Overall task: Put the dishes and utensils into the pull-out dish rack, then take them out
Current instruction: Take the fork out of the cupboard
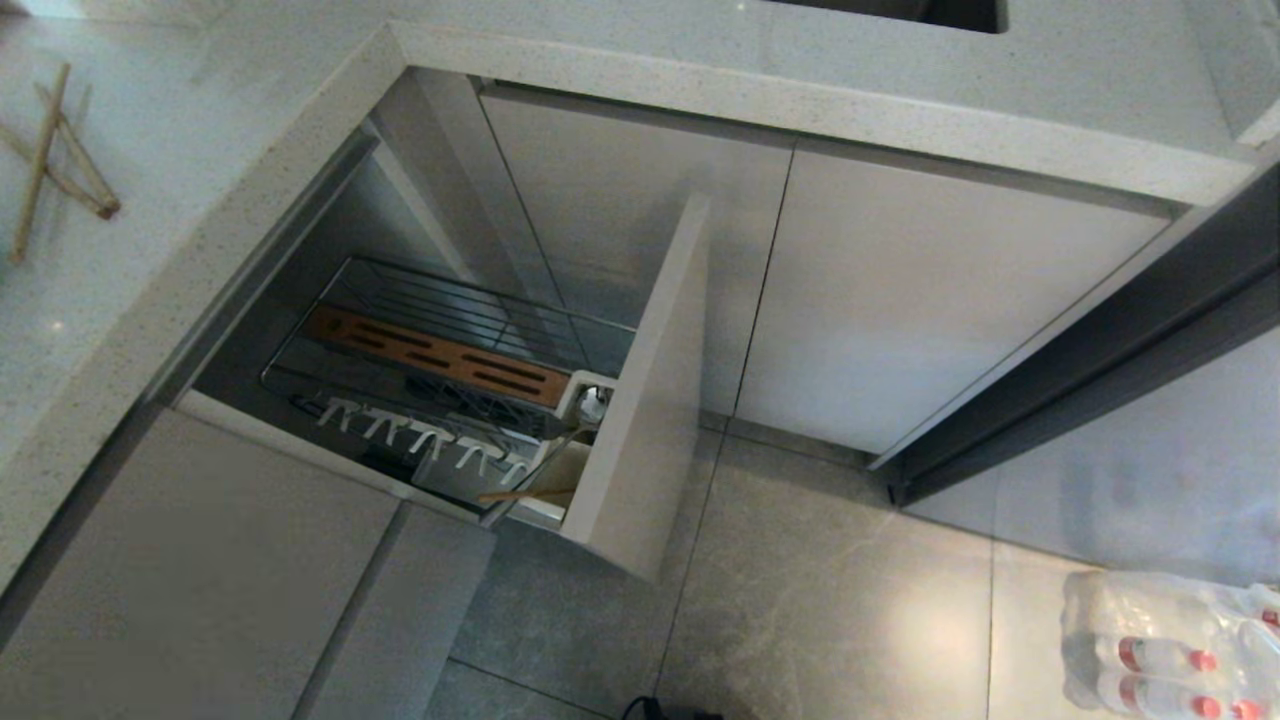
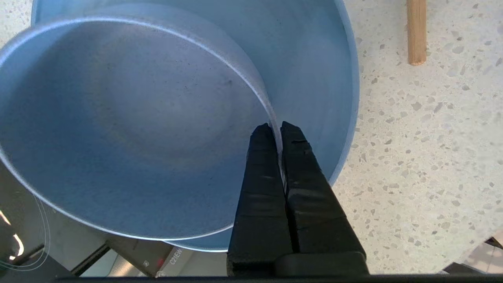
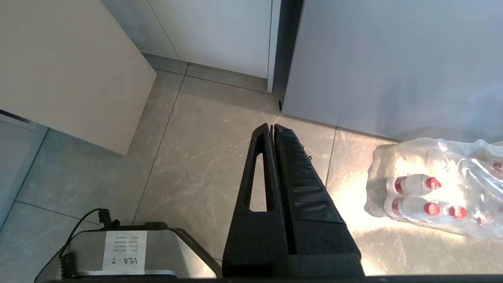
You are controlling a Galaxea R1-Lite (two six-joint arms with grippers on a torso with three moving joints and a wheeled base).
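In the left wrist view the left tool [image 2: 277, 131] is pressed together on the thin rim of the light-blue bowl [image 2: 129, 125], one finger inside the wall and one outside. The bowl is tilted and fills the left and middle of the frame. Gripping by the rim looks like the way to carry so deep a dish with one finger touching its inside. Behind it, in the upper middle, lies the matching blue plate [image 2: 314, 70] on the speckled desk [image 2: 424, 149], with the end of a chopstick [image 2: 416, 35] at the upper right.

In the head view the pull-out rack [image 1: 450, 360] stands drawn out at centre left, its front panel [image 1: 650, 390] swung toward the floor tiles. The wooden strip [image 1: 440, 358], white hooks [image 1: 430, 440] and white cup [image 1: 590, 400] show no dishes; something wooden pokes out near the cup. More chopsticks [image 1: 55, 165] lie crossed on the desk at the upper left.

The right tool [image 3: 272, 127] hangs parked over the grey floor [image 3: 204, 157], fingers closed on nothing, a pack of bottles [image 3: 436, 188] at the right.
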